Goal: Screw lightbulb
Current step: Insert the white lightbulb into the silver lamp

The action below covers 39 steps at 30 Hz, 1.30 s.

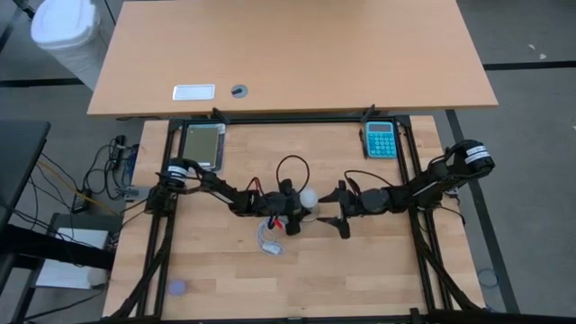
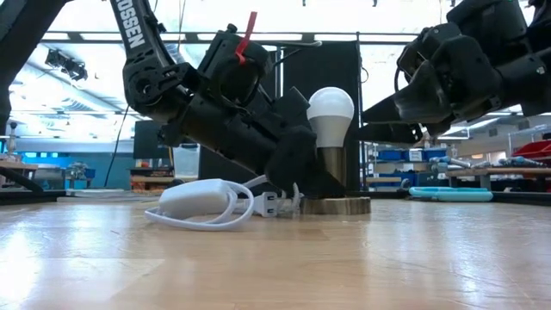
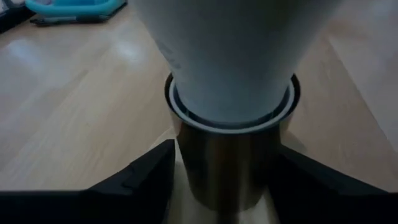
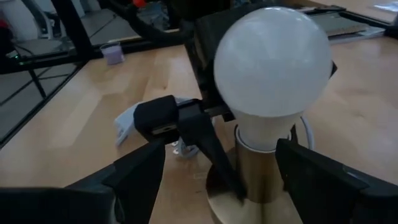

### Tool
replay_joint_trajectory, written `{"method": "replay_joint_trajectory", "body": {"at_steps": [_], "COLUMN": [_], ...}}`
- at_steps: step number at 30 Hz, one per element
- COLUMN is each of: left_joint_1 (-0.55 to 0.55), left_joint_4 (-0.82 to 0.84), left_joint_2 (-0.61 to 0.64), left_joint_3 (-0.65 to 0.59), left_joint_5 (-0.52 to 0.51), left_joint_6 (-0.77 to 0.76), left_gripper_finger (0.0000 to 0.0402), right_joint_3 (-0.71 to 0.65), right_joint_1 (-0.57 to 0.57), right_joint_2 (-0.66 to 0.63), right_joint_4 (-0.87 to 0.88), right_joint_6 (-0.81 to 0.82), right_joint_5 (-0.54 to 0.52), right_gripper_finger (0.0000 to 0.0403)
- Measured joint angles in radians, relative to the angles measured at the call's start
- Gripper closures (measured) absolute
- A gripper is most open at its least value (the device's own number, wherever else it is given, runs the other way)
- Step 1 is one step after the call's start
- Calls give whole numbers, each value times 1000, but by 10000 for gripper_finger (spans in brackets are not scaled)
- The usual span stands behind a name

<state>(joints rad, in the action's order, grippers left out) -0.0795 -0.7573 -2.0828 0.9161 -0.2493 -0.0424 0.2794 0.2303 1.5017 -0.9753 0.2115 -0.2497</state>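
The white lightbulb point(image 2: 331, 108) stands upright with its base in a metallic socket tube point(image 2: 332, 172) on a round disc point(image 2: 336, 206) at the table's middle. It also shows in the high view point(image 1: 309, 196). My left gripper point(image 1: 290, 214) comes from the table's left and is part open around the socket tube below the bulb. My right gripper point(image 2: 368, 120) is open at bulb height on the bulb's right side. Its fingers point(image 4: 134, 180) stand apart on either side and touch nothing. My left gripper's two fingers stand apart on either side of the socket tube point(image 3: 224, 168), just below the rim where the bulb enters. The fingers come slanting down from the table's left and lie across the upright tube. The socket stands on its disc on the table.
A coiled white cable with a plug block point(image 2: 202, 202) lies on the table beside the socket, toward the near side point(image 1: 270, 238). A teal calculator point(image 1: 379, 139) and a metal tray point(image 1: 202, 144) lie at the far edge. A small purple cup point(image 1: 177, 288) stands near left.
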Motion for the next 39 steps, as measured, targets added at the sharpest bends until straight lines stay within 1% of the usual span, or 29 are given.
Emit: {"method": "replay_joint_trajectory", "body": {"at_steps": [4, 7, 10, 13, 16, 19, 21, 26, 39], "left_joint_1": [-1, -3, -15, -37, -61, -71, -74, -74, -73], "left_joint_4": [-31, -31, -74, -162, -297, -425, -479, -459, -443], "left_joint_2": [1, 6, 6, 8, 8, 12, 12, 12, 12], "left_joint_3": [0, 0, -5, -50, -126, -187, -210, -217, -214], "left_joint_5": [-6, -31, -63, -120, -182, -208, -218, -238, -235], "left_joint_6": [14, 14, 15, 26, 36, 33, 32, 32, 31], "left_gripper_finger": [153, 152, 152, 152, 153, 154, 154, 154, 167], "right_joint_3": [0, 0, 0, 0, 0, 0, 0, 0, 0], "right_joint_1": [-1, 0, 0, 0, 0, 0, -3, -11, -28], "right_joint_2": [0, 0, 0, 0, 0, 0, 0, 0, 0], "right_joint_4": [3, 7, 9, 21, 30, 29, 28, 20, 19], "right_joint_6": [-4, -11, -11, -11, -11, -11, -12, -12, -21], "right_joint_5": [-17, -19, -18, -19, -19, -19, -19, -20, -20], "right_gripper_finger": [95, 95, 95, 95, 95, 95, 95, 95, 95]}}
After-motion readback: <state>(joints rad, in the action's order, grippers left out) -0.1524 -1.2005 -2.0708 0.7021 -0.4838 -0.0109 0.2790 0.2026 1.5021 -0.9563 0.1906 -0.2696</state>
